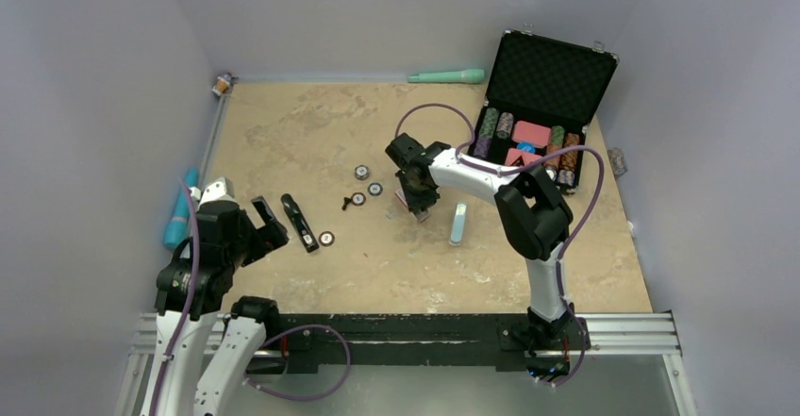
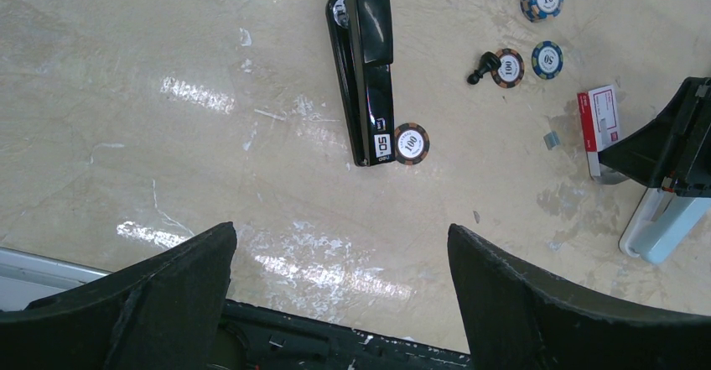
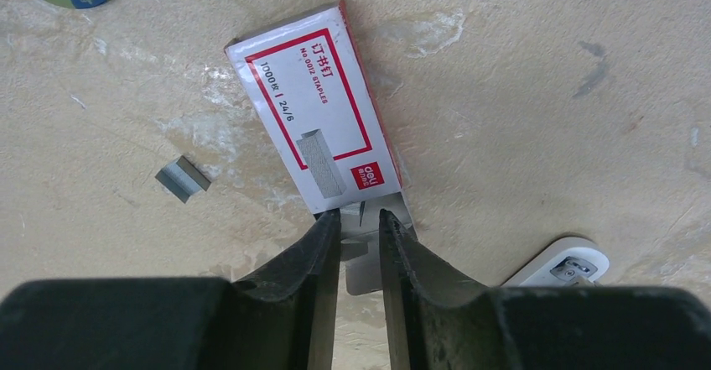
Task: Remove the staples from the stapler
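The black stapler [image 1: 300,222] lies closed on the table at the left; it also shows in the left wrist view [image 2: 365,68]. My left gripper [image 1: 269,229] is open and empty [image 2: 339,229], just near-left of it. A short silvery strip of staples [image 3: 183,177] lies loose on the table, also seen in the left wrist view [image 2: 551,139]. My right gripper [image 1: 416,199] hangs over the end of a red-and-white staple box [image 3: 314,114]. Its fingers [image 3: 359,216] stand a narrow gap apart above the box's grey tray flap [image 3: 369,261], which is wider than the gap.
Poker chips [image 1: 360,172] and a black pawn [image 1: 347,202] lie between the arms; one chip [image 2: 412,143] touches the stapler's end. A light-blue bar [image 1: 458,223] lies right of the box. An open black chip case [image 1: 542,105] stands back right. Teal tools [image 1: 447,76] lie at the edges.
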Robot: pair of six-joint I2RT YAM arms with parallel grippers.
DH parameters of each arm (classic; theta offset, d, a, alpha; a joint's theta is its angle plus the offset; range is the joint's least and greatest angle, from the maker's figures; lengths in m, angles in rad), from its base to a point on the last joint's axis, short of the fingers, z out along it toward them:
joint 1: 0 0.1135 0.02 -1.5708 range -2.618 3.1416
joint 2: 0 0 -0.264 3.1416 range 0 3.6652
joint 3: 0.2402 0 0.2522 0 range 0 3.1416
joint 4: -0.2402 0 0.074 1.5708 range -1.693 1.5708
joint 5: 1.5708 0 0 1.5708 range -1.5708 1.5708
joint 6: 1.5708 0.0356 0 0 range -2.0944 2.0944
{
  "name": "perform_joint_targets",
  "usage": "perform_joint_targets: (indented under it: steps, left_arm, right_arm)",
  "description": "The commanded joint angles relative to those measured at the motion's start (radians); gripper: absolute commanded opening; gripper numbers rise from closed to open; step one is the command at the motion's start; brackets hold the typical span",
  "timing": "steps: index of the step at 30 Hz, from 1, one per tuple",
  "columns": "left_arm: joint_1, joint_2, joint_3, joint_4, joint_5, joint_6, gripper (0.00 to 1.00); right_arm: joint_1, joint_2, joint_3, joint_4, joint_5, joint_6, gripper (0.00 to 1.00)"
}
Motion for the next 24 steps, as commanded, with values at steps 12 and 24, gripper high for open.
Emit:
perform_joint_targets:
  steps: [12, 24]
  left_arm:
    - [0.010, 0.010, 0.006, 0.007, -0.002, -0.011, 0.99]
    - [0.010, 0.010, 0.004, 0.011, 0.004, -0.007, 0.99]
  right_arm:
    - [0.007, -0.107, 0.076, -0.041, -0.037, 0.002, 0.27]
    - [0.128, -0.096, 0.131, -0.002, -0.148, -0.071, 0.36]
